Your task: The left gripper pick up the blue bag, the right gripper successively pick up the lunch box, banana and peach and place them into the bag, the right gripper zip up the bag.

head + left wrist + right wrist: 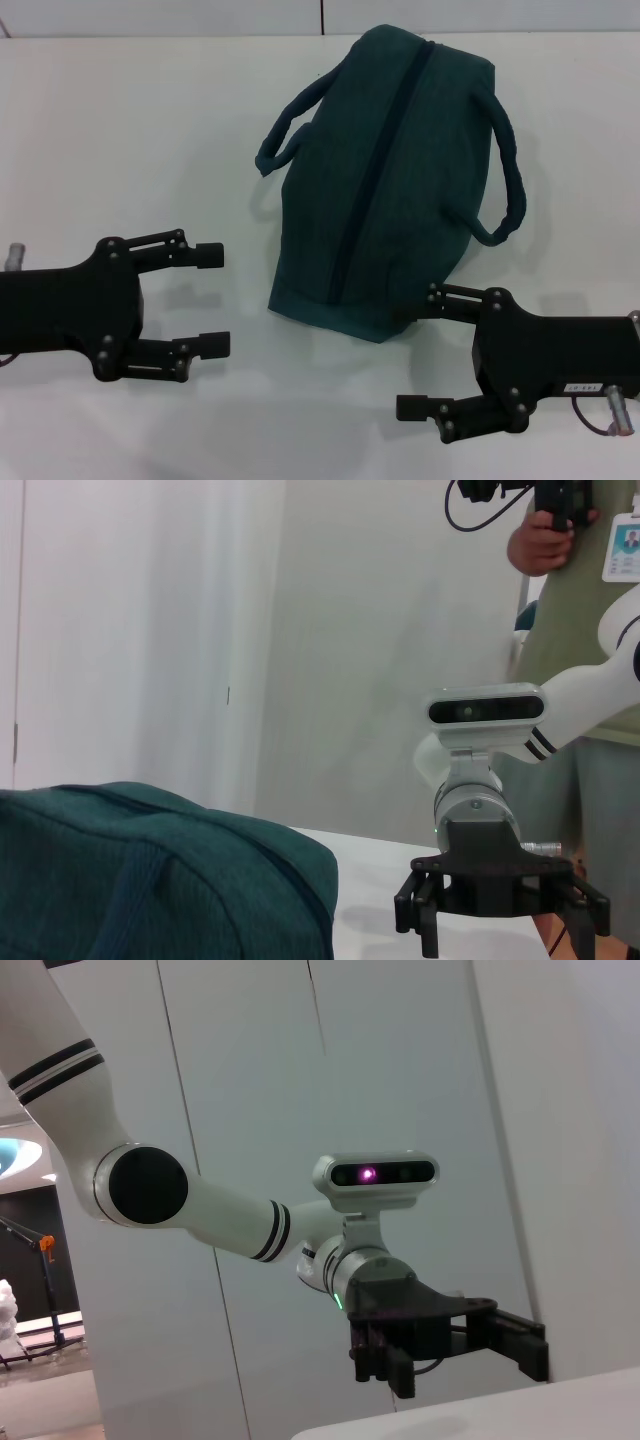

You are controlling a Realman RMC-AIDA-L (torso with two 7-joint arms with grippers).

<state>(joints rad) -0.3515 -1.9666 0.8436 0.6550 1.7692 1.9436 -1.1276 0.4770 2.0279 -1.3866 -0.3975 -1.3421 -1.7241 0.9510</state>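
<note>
Blue bag (385,180) sits zipped shut on the counter (120,130). Left end effector (212,300) and right end effector (425,352) both open, empty, flanking it. Task appears finished; only withdrawal remains.

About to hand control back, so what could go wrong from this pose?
1. The blue bag sits upright, zipper closed, and no lunch box, banana or peach is in view, so packing may not be verifiable.
2. The open right gripper hovers by the bag's near edge and could snag fabric.
3. The open left gripper is well off the handles.
</note>
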